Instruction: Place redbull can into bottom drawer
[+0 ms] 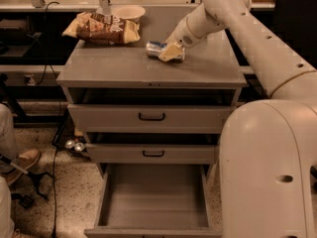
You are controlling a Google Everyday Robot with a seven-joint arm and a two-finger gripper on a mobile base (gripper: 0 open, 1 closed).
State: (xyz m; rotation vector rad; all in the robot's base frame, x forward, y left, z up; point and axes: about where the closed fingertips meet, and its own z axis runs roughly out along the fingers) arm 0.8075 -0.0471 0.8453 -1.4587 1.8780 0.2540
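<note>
The redbull can (154, 48) lies on its side on the grey cabinet top (124, 66), right of centre. My gripper (170, 52) is down at the can's right end, touching or covering it; the arm reaches in from the upper right. The bottom drawer (153, 200) is pulled out wide below, and its flat grey floor shows nothing on it.
A brown chip bag (101, 29) and a white bowl (128, 11) sit at the back left of the top. The top drawer (151, 117) and middle drawer (153, 153) stand slightly out. My white base (267, 172) fills the right. A shoe (22, 160) and cables lie on the floor at left.
</note>
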